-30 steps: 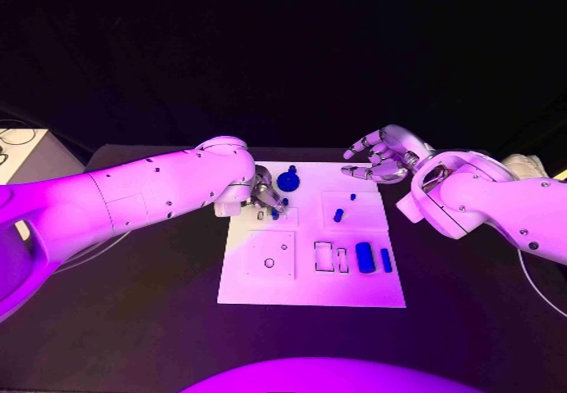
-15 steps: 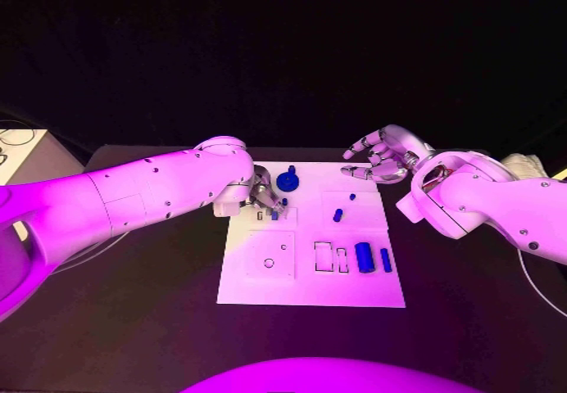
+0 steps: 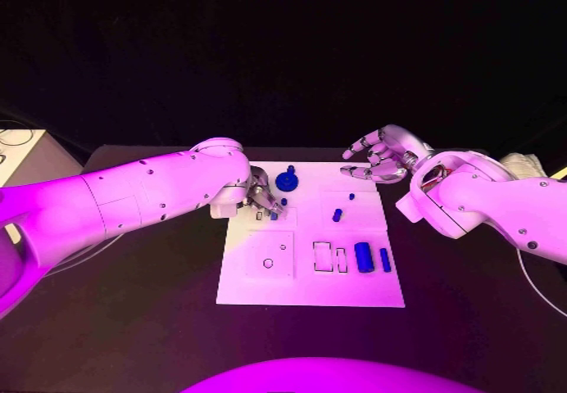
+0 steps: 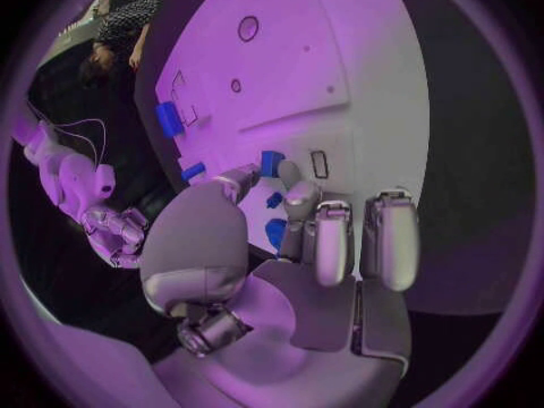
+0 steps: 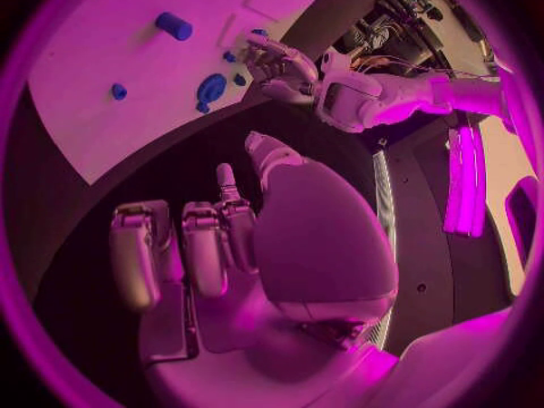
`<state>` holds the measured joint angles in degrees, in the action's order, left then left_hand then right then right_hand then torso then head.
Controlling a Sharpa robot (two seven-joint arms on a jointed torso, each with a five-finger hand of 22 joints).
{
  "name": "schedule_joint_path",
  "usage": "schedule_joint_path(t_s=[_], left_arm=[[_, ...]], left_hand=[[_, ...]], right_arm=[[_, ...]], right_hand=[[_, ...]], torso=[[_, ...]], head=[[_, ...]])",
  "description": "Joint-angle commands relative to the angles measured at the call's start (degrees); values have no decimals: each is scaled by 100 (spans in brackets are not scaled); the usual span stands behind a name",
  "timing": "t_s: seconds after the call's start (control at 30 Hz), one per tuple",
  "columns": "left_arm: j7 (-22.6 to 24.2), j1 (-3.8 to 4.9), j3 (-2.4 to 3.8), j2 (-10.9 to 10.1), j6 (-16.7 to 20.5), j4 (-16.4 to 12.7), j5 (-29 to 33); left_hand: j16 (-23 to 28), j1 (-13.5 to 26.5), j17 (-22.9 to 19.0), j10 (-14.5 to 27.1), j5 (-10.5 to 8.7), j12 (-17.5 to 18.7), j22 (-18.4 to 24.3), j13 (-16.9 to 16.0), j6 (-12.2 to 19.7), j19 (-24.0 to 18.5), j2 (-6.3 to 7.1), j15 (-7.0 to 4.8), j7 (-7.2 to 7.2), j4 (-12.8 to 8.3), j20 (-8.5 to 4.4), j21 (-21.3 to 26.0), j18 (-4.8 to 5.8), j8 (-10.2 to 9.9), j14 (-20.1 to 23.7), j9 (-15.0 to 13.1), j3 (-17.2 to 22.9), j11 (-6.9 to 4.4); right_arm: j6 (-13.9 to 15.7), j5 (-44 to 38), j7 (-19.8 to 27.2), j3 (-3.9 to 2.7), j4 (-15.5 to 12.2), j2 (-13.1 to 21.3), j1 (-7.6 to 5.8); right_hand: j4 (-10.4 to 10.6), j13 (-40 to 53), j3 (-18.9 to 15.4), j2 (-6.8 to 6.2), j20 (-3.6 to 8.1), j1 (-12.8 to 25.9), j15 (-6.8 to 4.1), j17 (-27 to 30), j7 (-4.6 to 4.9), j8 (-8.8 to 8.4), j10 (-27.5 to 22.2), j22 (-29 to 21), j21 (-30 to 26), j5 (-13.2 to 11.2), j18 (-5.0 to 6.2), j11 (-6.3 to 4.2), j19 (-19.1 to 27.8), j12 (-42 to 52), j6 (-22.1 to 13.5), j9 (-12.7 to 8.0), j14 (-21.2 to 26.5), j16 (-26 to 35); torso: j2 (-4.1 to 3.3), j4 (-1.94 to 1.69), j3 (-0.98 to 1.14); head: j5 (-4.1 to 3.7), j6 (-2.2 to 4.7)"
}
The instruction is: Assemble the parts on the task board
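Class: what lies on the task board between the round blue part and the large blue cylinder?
A small blue peg, between the round blue part and large blue cylinder, in the head view.

The black table (image 3: 130,319) spreads out beneath both my arms, and the white task board (image 3: 310,282) lies flat on it, between my two hands. My left hand (image 3: 262,199) hangs over the board's far left corner, while my right hand (image 3: 380,159) hovers over bare table just past the board's far right corner. The board's near edge lies well back from both hands, toward me. Dark table surface shows all round the board.
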<state>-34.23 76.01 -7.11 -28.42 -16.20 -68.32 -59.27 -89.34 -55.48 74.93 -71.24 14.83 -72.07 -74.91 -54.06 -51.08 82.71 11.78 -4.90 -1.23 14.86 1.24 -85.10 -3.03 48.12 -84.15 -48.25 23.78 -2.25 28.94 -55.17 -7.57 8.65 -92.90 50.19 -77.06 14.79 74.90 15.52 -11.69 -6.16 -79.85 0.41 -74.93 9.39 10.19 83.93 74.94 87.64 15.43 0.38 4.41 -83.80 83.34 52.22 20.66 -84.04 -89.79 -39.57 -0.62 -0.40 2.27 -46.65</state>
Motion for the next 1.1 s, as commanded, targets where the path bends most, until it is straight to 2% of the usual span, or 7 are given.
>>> schedule_joint_path(t_s=[0.03,0.2,0.5,0.63,0.8,0.97,1.1], left_arm=[[-128,-61,-40,-57,-30,-41,-70],[-118,-62,-5,-187,134,-187,-70],[-25,-62,144,-480,687,-562,52],[39,-64,195,-646,998,-798,155],[42,-76,214,-870,1201,-1073,201],[31,-105,219,-1057,1354,-1299,213],[61,-143,218,-1146,1546,-1438,231]], left_hand=[[23,-73,1353,66,-41,39,-406,44,4,-41,5,-13,-38,13,27,36,42,-33,-531,-7,-39,22],[29,-91,1342,87,-47,54,-386,64,19,-56,10,-8,-46,44,31,47,38,-41,-527,-9,-68,29],[51,-41,1308,165,-104,108,-341,155,58,-90,21,11,-71,185,46,76,27,-67,-515,-16,-236,51],[120,17,1196,324,-201,236,-200,365,123,-192,11,36,-101,189,64,153,-6,-111,-472,-9,-380,80],[308,-120,914,931,-169,721,79,1142,360,-400,-112,137,-226,180,146,324,-69,-281,-346,60,-588,199],[282,-283,957,996,-97,757,26,1208,464,-357,-168,180,-284,177,176,303,-58,-408,-363,145,-605,246],[277,-317,966,1028,-90,767,11,1233,547,-344,-170,208,-327,188,195,298,-55,-503,-366,209,-642,281]], right_arm=[[-67,-27,61,-1,-6,2,6],[-66,-27,64,-1,-5,6,11],[-60,-27,67,-1,13,21,16],[-60,-27,68,-1,23,25,21],[-61,-27,68,0,24,44,29],[-58,-27,66,0,26,71,36],[-59,-27,63,0,29,80,42]], right_hand=[[28,889,3,-8,-5,54,-10,-1507,-2,15,-31,1336,-13,22,26,16,-498,-25,-32,5,-596,-21],[41,892,5,-9,-5,70,-10,-1507,-2,22,-27,1334,-17,18,27,15,-496,-22,-33,6,-596,-21],[41,892,5,-9,-5,70,-10,-1507,-2,22,-27,1334,-17,18,27,15,-496,-22,-33,6,-596,-21],[47,894,5,-12,-5,76,-10,-1507,-2,25,-24,1332,-19,16,27,15,-495,-18,-36,6,-596,-21],[47,894,5,-12,-5,76,-10,-1507,-2,25,-24,1332,-19,16,27,15,-495,-18,-36,6,-596,-21],[47,894,5,-12,-5,76,-10,-1507,-2,25,-24,1332,-19,16,27,15,-495,-18,-36,6,-596,-21],[47,894,5,-12,-5,76,-10,-1507,-2,25,-24,1332,-19,16,27,15,-495,-18,-36,6,-596,-21]], torso=[[3,-3,0],[5,-4,0],[6,-8,3],[3,-5,6],[-3,-5,7],[9,-27,2],[10,-14,3]], head=[[-4,4],[-10,31],[-21,58],[-20,71],[-25,78],[-40,75],[-28,78]])
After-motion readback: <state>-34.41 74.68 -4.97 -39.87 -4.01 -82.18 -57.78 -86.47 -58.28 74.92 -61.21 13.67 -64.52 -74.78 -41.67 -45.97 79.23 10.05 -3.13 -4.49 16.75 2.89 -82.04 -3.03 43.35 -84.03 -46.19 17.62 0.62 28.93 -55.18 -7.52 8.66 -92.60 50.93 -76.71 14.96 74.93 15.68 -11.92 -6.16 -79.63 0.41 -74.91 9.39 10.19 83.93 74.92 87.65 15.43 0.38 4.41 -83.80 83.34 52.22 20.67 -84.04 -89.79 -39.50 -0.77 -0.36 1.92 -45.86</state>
